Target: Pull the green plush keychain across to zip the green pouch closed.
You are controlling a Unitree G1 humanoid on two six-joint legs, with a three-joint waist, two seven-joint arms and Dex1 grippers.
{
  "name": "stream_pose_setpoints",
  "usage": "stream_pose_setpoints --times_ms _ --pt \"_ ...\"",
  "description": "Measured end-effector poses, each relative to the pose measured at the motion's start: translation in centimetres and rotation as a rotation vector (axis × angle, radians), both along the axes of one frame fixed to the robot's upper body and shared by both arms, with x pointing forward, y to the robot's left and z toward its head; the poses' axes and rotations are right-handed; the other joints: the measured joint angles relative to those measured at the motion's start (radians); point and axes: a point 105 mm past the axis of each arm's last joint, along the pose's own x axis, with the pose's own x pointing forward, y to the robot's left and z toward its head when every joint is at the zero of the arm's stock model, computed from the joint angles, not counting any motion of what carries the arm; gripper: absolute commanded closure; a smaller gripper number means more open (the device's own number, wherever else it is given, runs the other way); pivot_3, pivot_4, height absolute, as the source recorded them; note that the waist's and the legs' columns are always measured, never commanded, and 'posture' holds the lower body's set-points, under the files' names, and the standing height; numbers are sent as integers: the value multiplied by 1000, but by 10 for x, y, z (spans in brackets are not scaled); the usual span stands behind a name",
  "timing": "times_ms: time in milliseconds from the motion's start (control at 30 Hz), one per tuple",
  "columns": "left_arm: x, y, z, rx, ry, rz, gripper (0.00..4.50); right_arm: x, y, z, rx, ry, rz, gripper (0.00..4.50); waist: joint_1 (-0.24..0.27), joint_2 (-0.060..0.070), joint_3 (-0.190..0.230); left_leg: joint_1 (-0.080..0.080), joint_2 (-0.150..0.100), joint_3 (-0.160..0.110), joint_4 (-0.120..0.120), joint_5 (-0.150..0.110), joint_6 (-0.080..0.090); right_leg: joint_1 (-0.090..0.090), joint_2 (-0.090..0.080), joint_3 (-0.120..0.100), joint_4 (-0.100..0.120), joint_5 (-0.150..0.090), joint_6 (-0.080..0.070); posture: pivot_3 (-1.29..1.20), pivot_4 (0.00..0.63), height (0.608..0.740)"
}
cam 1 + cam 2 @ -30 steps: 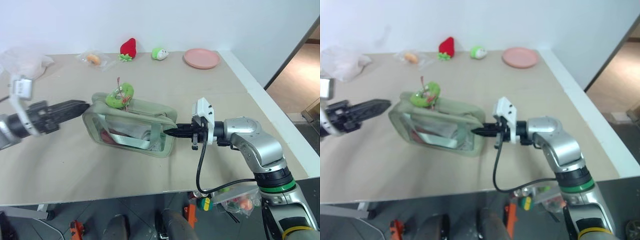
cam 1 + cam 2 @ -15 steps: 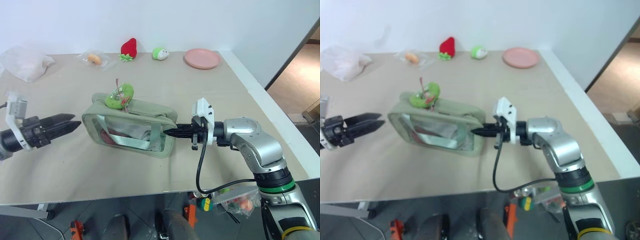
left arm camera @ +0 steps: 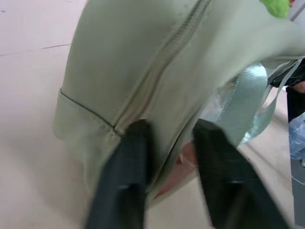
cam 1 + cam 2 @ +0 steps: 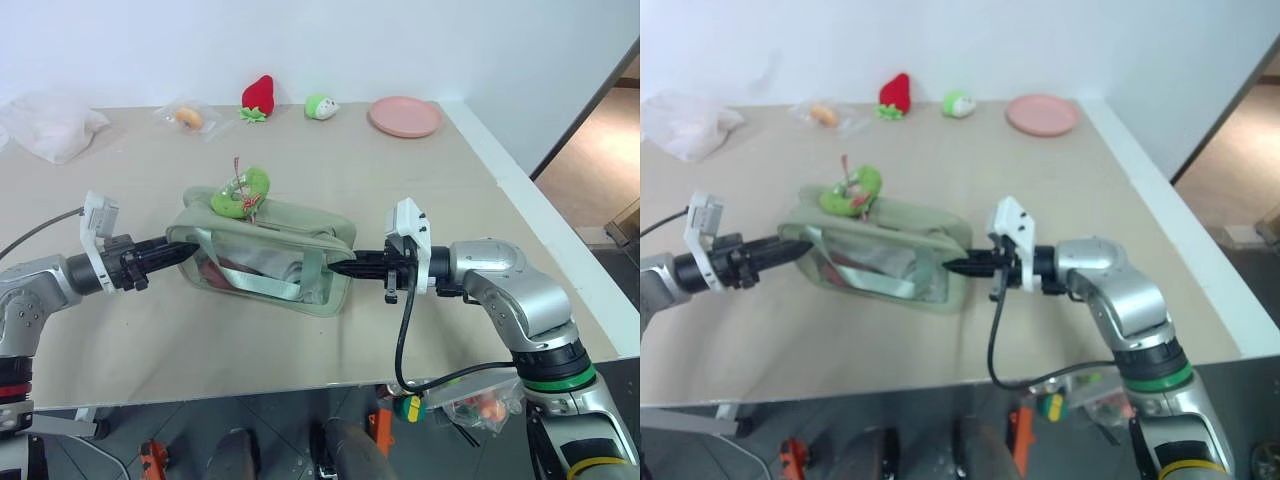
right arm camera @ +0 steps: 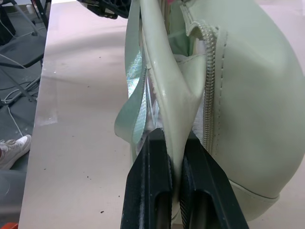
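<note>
**Bracing the pouch at both ends before the zip pull**

Sitting on top of the green pouch at its far-left corner, the green plush keychain is untouched, its red-and-white string sticking up. The pouch lies mid-table, long side running left to right, with its pale strap slack against the near window.

What has changed is on the left. A second ago the left gripper hung off the pouch's left end with its fingers spread; now it has come in lower and reaches the left end wall. In the left wrist view the two fingers straddle the pouch's end seam beside the zipper, with a gap between them, so they look part-closed on the fabric rather than pressed tight; a firm pinch cannot be confirmed.

The right gripper has not moved: its fingers are together, clamped on the pouch's right end.

With both ends anchored, the keychain remains to be taken and drawn along the zipper. The strawberry plush and pink plate sit far back, well apart.
</note>
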Motion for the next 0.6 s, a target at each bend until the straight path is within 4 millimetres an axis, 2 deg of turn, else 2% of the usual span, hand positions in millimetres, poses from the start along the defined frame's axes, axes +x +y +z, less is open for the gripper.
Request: stream_pose_setpoints --times_ms 33,167,233,267,400,500,533,600 --pt "-1 -1 0 1 -2 -4 4468 -1 0 0 1 -1 2 4500 0 0 0 0 0 0 0 0 0 0 0 0 0 0 0 0 150 740" --pt "-2 -4 2 19 -16 -7 4468 -2 -3 -1 7 15 -2 4500 1 0 0 0 -1 0 0 0 0 0 -1 0 0 0 0 0 150 740" --pt "-3 -5 2 27 -21 -9 4500 -2 -4 0 17 38 -1 3772 2 0 0 0 -1 0 0 0 0 0 -2 0 0 0 0 0 150 740" --pt "-4 -6 2 29 -22 -13 4500 -3 -4 -1 22 51 2 3560 2 0 0 0 -1 0 0 0 0 0 -2 0 0 0 1 0 150 740" --pt "-8 -11 2 41 -31 -36 4500 -9 -6 2 59 130 33 2025 4 0 0 -1 -1 0 0 0 0 0 -4 0 0 -1 2 0 150 740" --pt "-9 -11 3 44 -33 -38 4500 -9 -15 10 86 133 28 971 4 0 0 -2 -2 -1 0 0 0 0 -5 0 -1 -1 2 0 150 740" --pt "-9 -12 3 46 -33 -41 4500 -9 -21 18 109 119 23 681 4 0 0 -2 -3 0 0 0 0 0 -5 0 -1 -1 2 0 150 740" --pt "-9 -12 3 46 -32 -42 4500 -8 -31 39 152 69 9 681 4 0 0 -2 -3 -1 0 0 0 0 -5 0 -1 -1 2 0 150 740"
